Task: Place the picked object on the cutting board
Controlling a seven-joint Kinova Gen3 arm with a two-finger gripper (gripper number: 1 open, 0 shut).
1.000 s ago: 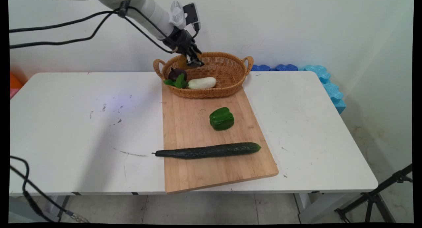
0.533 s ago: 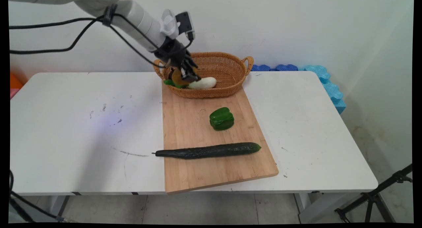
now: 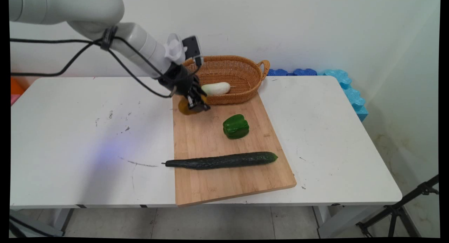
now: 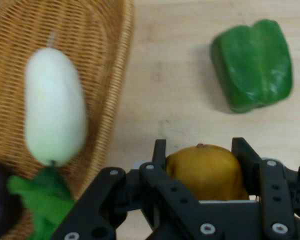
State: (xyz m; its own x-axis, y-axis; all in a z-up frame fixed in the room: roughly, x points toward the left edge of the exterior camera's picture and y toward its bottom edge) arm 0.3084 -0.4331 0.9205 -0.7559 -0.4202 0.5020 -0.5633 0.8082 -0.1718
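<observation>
In the main view, the black gripper (image 3: 197, 105) pinches a round yellow-brown fruit (image 3: 185, 107) at upper middle, over the top left corner of the wooden board (image 3: 210, 186). The basket (image 3: 242, 76) sits just behind. A green pepper (image 3: 235, 126) and a long cucumber (image 3: 221, 160) lie lower on the board.

In the hand view, the fruit (image 4: 205, 170) sits between the two fingers (image 4: 159, 155) at the bottom. A white vegetable (image 4: 55, 112) lies in the basket (image 4: 105, 60) at left.
</observation>
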